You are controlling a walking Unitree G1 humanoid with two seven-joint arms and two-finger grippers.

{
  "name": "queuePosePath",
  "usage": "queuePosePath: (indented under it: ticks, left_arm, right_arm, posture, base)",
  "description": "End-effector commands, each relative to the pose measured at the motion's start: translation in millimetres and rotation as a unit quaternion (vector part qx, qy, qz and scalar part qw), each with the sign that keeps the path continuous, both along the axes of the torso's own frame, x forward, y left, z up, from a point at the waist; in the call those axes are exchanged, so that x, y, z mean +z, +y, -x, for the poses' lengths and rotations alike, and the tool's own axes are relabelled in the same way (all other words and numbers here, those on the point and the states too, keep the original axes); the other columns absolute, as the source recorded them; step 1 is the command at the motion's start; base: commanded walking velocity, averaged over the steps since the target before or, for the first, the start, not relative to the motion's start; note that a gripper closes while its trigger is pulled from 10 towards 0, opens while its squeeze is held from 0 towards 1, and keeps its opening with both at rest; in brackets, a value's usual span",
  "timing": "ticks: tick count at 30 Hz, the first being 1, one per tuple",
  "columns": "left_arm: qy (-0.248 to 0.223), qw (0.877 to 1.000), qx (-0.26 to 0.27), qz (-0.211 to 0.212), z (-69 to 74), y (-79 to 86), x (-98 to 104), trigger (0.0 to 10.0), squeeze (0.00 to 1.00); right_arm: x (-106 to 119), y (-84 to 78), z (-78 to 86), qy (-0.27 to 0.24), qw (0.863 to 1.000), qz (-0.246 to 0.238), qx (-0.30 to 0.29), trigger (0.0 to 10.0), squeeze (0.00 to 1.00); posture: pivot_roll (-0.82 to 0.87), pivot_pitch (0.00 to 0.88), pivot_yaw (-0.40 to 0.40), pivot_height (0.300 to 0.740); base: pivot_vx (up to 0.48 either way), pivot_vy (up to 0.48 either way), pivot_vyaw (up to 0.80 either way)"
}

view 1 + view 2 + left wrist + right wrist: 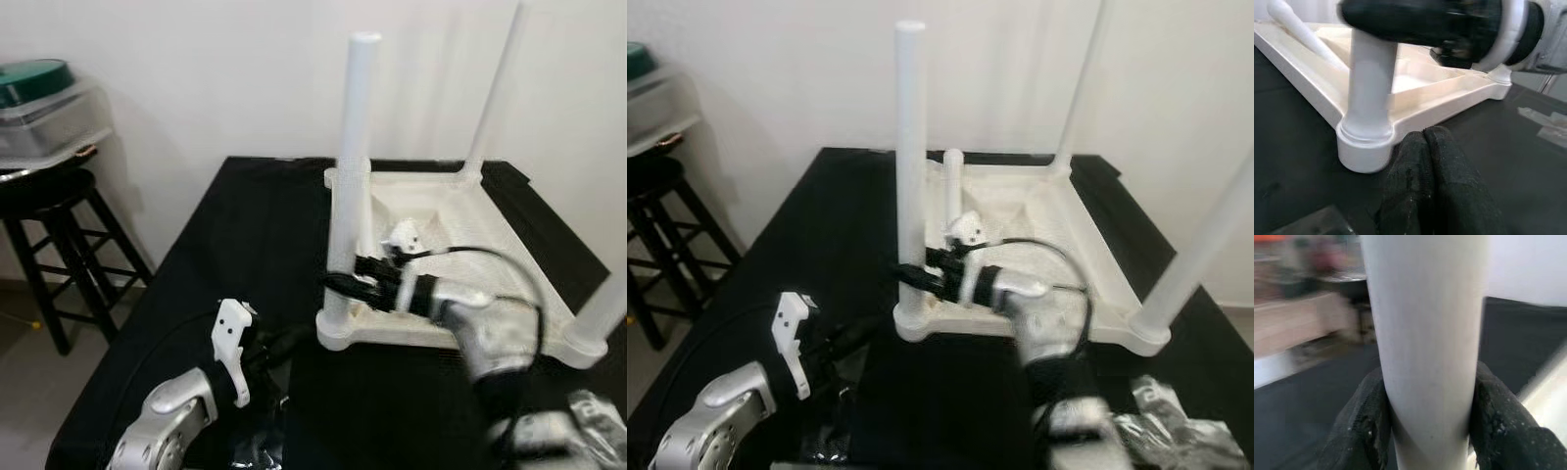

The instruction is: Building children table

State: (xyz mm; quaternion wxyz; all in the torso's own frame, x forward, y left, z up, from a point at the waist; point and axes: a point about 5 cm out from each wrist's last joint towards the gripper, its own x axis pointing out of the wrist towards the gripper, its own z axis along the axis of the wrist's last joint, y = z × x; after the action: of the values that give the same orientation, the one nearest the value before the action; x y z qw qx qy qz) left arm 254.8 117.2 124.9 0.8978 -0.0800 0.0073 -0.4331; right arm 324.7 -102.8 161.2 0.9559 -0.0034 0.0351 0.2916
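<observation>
A white children's table [534,259] lies upside down on a black-covered surface [245,235]. Three legs stand up from its corners. My right gripper [343,282] is shut on the near-left leg [355,127], low down, with its black fingers [1361,431] pressed to both sides of the leg [1425,333]. My left gripper [1423,134] is shut and empty. It hovers just in front of that leg's base socket [1364,142] without touching it. Another white leg [952,186] leans inside the frame.
A black stool [49,196] at the left holds a clear box with a green lid [39,93]. Crumpled plastic wrap [1176,426] lies at the near right of the surface. A white wall stands close behind.
</observation>
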Motion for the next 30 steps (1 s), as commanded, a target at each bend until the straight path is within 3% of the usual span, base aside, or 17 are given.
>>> queuePosePath:
  ticks: [1,3,7,11,12,13,14,15,17,18,19,21,24,25,26,29,30]
  left_arm:
    - [0.005,1.0,0.004,-0.007,0.3,5.8,-1.3,10.0,0.0]
    - [0.007,1.0,-0.001,-0.01,-0.5,4.9,-1.2,10.0,0.0]
    - [0.005,1.0,-0.007,-0.016,-1.0,5.4,-0.5,10.0,0.0]
    - [0.004,1.0,0.009,-0.011,-1.1,7.9,0.3,10.0,0.0]
    - [0.004,1.0,0.01,-0.01,-1.2,7.9,0.7,10.0,0.0]
    - [0.005,1.0,0.005,-0.011,-1.5,7.1,0.8,10.0,0.0]
    - [0.005,1.0,0.005,-0.011,-1.5,7.1,0.8,10.0,0.0]
    - [0.006,1.0,0.0,-0.012,-1.6,6.2,1.0,10.0,0.0]
    - [0.007,1.0,-0.003,-0.013,-1.5,5.7,1.1,10.0,0.0]
    - [0.007,1.0,-0.005,-0.013,-1.1,4.9,1.3,10.0,0.0]
    - [0.007,1.0,-0.005,-0.013,-1.1,4.9,1.3,10.0,0.0]
    - [0.008,1.0,-0.006,-0.012,-0.9,4.1,1.2,10.0,0.0]
    - [0.007,1.0,-0.005,-0.012,-0.9,4.1,1.1,10.0,0.0]
    - [0.007,1.0,-0.005,-0.012,-1.0,3.9,1.2,10.0,0.0]
    - [0.007,1.0,-0.004,-0.011,-1.1,3.6,1.2,10.0,0.0]
    - [0.006,1.0,-0.003,-0.011,-1.1,3.4,1.1,10.0,0.0]
    - [0.006,1.0,-0.002,-0.011,-1.1,3.3,1.0,10.0,0.0]
  right_arm:
    - [-18.9,13.1,22.3,0.034,0.995,0.063,-0.07,0.0,0.0]
    - [-12.9,12.9,19.7,0.032,0.995,0.023,-0.095,0.0,0.0]
    - [-28.9,19.2,21.3,0.063,0.995,0.038,-0.072,0.0,0.0]
    - [-26.1,19.3,25.9,0.068,0.993,0.029,-0.091,0.0,0.0]
    - [-25.1,16.4,26.2,0.071,0.991,0.029,-0.107,1.2,0.0]
    - [-24.2,14.9,25.6,0.076,0.991,0.024,-0.111,10.0,0.0]
    - [-24.2,14.9,25.6,0.076,0.991,0.024,-0.111,10.0,0.0]
    - [-19.7,17.1,26.4,0.074,0.993,0.018,-0.092,10.0,1.0]
    - [-16.1,19.4,27.9,0.072,0.994,0.015,-0.078,10.0,1.0]
    - [-4.1,25.2,26.8,0.048,0.999,0.013,0.002,10.0,1.0]
    - [-4.1,25.2,26.8,0.048,0.999,0.013,0.002,10.0,1.0]
    - [12.6,24.6,23.9,-0.004,0.992,0.027,0.12,10.0,1.0]
    - [16.2,23.8,24.5,-0.013,0.988,0.026,0.151,10.0,1.0]
    - [19.9,19.3,23.0,-0.019,0.981,0.029,0.189,10.0,1.0]
    - [23.2,13.0,20.4,-0.026,0.973,0.037,0.226,10.0,0.09]
    - [25.0,8.4,18.5,-0.029,0.968,0.042,0.246,10.0,0.09]
    - [28.5,1.0,13.2,-0.03,0.959,0.045,0.279,10.0,0.0]
  posture:
    - [-0.07,0.0,0.017,0.74]
    - [-0.05,0.0,0.006,0.74]
    - [-0.04,0.0,-0.001,0.74]
    - [-0.05,0.0,0.014,0.74]
    - [-0.05,0.0,0.014,0.74]
    - [-0.05,0.0,0.015,0.74]
    - [-0.05,0.0,0.015,0.74]
    - [-0.05,0.0,0.017,0.74]
    - [-0.05,0.0,0.017,0.74]
    - [-0.04,0.0,0.018,0.74]
    - [-0.04,0.0,0.018,0.74]
    - [-0.04,0.0,0.013,0.74]
    - [-0.04,0.0,0.013,0.74]
    - [-0.04,0.0,0.011,0.74]
    - [-0.04,0.0,0.009,0.74]
    - [-0.04,0.0,0.009,0.74]
    - [-0.03,0.0,0.005,0.74]
  base:
    - [0.0,0.0,0.0]
    - [0.0,0.0,0.0]
    - [0.0,0.0,0.0]
    - [0.0,0.0,0.0]
    - [0.0,0.0,0.0]
    - [0.0,0.0,0.0]
    - [0.0,0.0,0.0]
    - [0.0,0.0,0.0]
    - [0.0,0.0,0.0]
    - [0.0,0.0,0.0]
    - [0.0,0.0,0.0]
    - [0.0,0.0,0.0]
    - [0.0,0.0,0.0]
    - [0.0,0.0,0.0]
    - [0.0,0.0,0.0]
    - [0.0,0.0,0.0]
    - [0.0,0.0,0.0]
